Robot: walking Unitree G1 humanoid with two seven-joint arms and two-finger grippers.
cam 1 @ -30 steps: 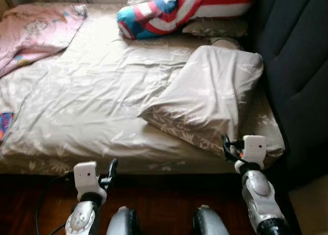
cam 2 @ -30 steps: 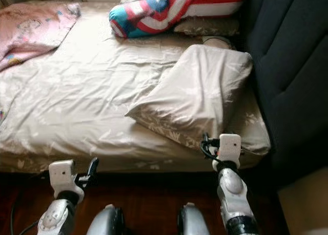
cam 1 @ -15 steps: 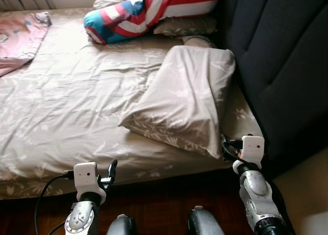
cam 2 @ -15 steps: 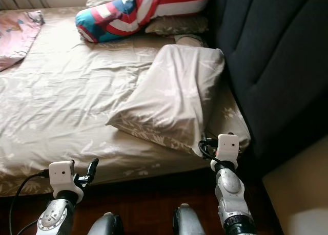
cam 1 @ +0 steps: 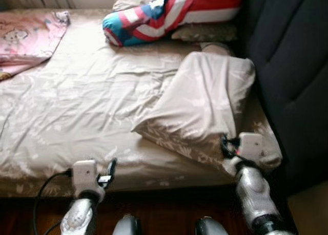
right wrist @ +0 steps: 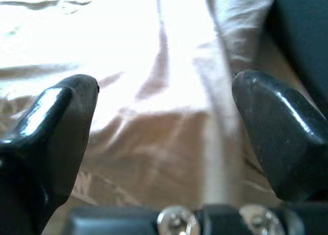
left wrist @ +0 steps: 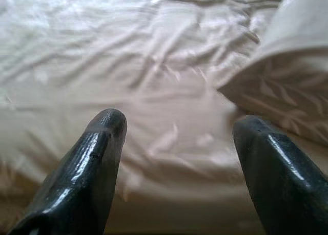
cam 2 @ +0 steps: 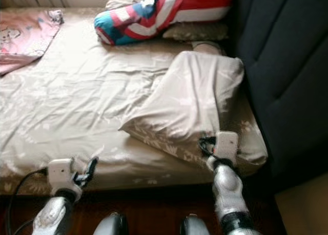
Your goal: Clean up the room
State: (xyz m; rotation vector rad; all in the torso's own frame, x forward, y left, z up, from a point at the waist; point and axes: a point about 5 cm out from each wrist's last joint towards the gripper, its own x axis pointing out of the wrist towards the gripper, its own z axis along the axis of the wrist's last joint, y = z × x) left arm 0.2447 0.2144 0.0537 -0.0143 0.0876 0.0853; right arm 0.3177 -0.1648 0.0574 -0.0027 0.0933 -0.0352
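Right claw (right wrist: 164, 127) is spread wide and sits right at the near corner of the pillow (cam 1: 202, 104), your likeliest thing to tidy. That pillow lies slantwise on the bed (cam 1: 77, 107), its far end up near the dark headboard (cam 1: 292, 66), its near corner reaching the mattress edge. Expect it to be light, soft and floppy: it will sag and fold if you lift it by one corner, and the smooth cover may slip. Your best hold looks like a deep pinch on the corner seam, bunching cloth and filling together. Left claw (left wrist: 177, 143) is also spread, empty, hovering over the wrinkled sheet at the bed's near edge, well apart from the pillow. Farther off, a striped cushion (cam 1: 169, 12) rests at the far side and a pink blanket (cam 1: 28, 38) lies in the far left corner
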